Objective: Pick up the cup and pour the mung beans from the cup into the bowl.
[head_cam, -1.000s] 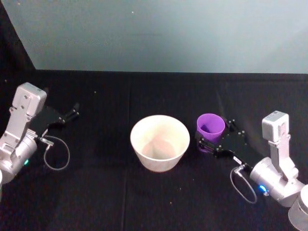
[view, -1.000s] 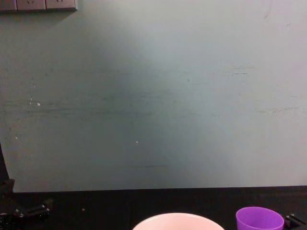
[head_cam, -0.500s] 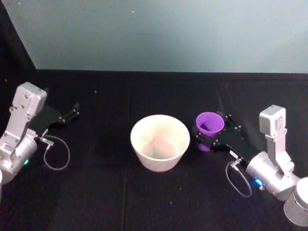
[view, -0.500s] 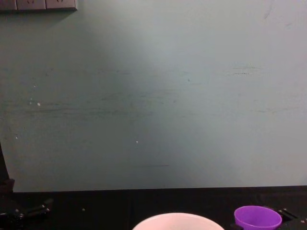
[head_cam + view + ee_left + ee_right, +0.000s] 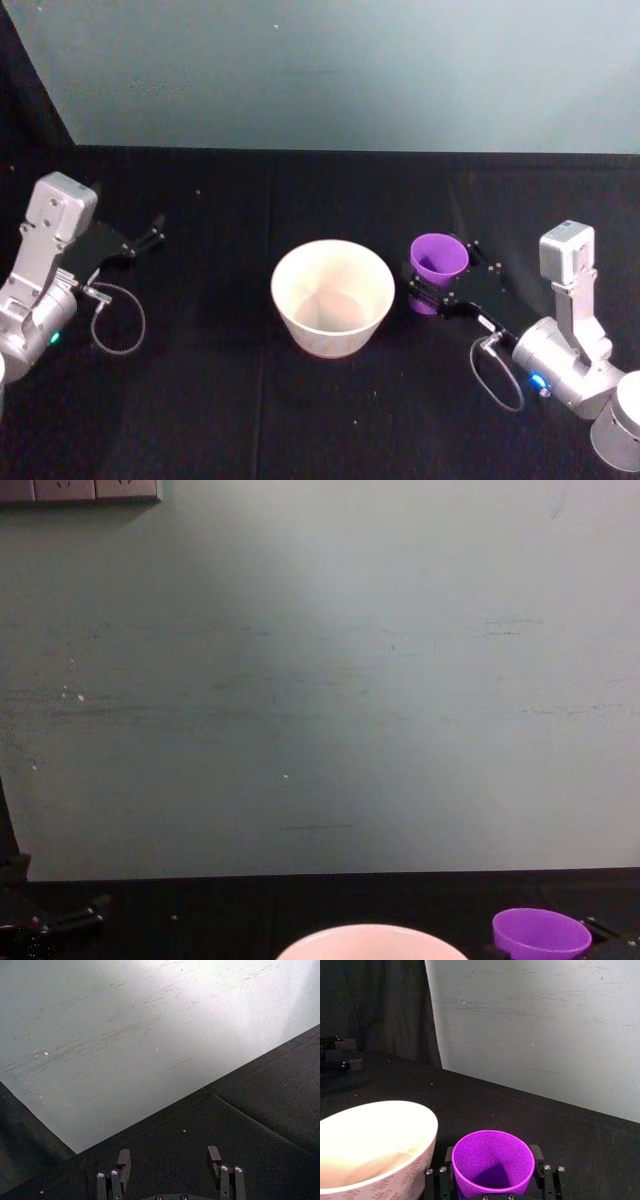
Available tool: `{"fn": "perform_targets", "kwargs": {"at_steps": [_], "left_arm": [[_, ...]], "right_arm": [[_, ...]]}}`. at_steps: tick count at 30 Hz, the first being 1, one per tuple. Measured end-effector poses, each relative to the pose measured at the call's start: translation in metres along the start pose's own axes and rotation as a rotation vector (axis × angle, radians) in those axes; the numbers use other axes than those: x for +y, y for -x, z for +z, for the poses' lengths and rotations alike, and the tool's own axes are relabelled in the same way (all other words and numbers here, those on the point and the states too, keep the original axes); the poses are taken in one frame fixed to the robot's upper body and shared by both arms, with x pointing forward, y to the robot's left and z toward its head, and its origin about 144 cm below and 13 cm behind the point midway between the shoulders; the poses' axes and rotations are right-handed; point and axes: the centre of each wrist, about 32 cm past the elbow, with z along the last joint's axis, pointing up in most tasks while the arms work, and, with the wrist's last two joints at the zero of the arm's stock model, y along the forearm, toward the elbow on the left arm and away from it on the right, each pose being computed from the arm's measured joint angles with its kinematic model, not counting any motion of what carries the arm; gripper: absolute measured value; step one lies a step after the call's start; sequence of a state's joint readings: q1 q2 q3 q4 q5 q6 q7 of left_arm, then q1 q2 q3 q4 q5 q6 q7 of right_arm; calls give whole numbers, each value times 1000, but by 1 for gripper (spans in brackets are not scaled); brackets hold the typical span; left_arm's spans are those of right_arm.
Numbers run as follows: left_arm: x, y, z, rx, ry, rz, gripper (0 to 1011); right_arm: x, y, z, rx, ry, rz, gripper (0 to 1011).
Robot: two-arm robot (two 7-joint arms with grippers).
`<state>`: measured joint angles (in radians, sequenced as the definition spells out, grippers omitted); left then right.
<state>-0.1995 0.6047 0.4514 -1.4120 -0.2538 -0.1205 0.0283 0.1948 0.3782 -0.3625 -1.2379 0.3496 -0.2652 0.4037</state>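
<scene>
You're looking at two matching arms, the left arm and the right arm, built from rounded silver-grey housings, each topped with a boxy pale-grey block. A small teal light glows on the left, a blue one on the right. A thin grey cable loops off each wrist. The left gripper and right gripper are flat black, and their fingers are studded with small silver screw heads.

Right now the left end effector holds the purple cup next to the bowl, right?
No: the right end effector holds the purple cup next to the bowl, as the head view shows; the left end effector sits apart, far left.
</scene>
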Motion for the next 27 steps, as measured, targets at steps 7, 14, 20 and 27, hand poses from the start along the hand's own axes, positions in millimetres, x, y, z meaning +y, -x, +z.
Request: {"fn": "perform_targets", "kwargs": {"at_steps": [7,14,20,27], "left_arm": [[0,0,0,0,0,0,1000],[0,0,0,0,0,0,1000],[0,0,0,0,0,0,1000],[0,0,0,0,0,0,1000]], "right_arm": [[0,0,0,0,0,-1,790],[0,0,0,-1,-1,-2,759],[-7,0,14,-45,12,-15,742],[-19,-3,55,-81,34,-66,742]]}}
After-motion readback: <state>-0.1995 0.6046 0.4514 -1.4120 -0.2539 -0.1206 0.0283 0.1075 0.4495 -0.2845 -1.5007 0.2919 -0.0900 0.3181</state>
